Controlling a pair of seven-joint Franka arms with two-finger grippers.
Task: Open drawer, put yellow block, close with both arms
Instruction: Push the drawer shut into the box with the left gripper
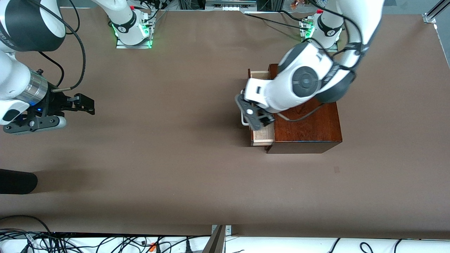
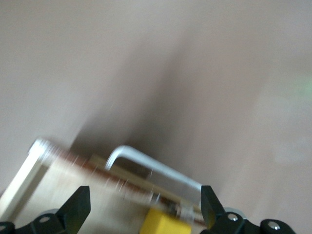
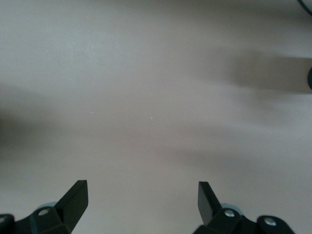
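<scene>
The drawer (image 1: 263, 135) stands pulled out of the mahogany box (image 1: 309, 123) toward the right arm's end, its white handle (image 1: 243, 120) leading. My left gripper (image 1: 255, 117) hovers over the open tray, fingers spread wide. In the left wrist view the yellow block (image 2: 165, 223) lies in the pale tray (image 2: 73, 190) just inside the handle (image 2: 151, 165), between the fingertips of the left gripper (image 2: 144, 204) and touching neither. The left hand hides the block in the front view. My right gripper (image 1: 84, 104) waits open over bare table at its own end, nothing between the fingers of the right gripper (image 3: 141, 195).
A black rounded object (image 1: 17, 181) juts in at the table's edge on the right arm's end. Cables (image 1: 105, 242) run along the edge nearest the front camera. A small dark mark (image 1: 336, 169) is on the brown table cover.
</scene>
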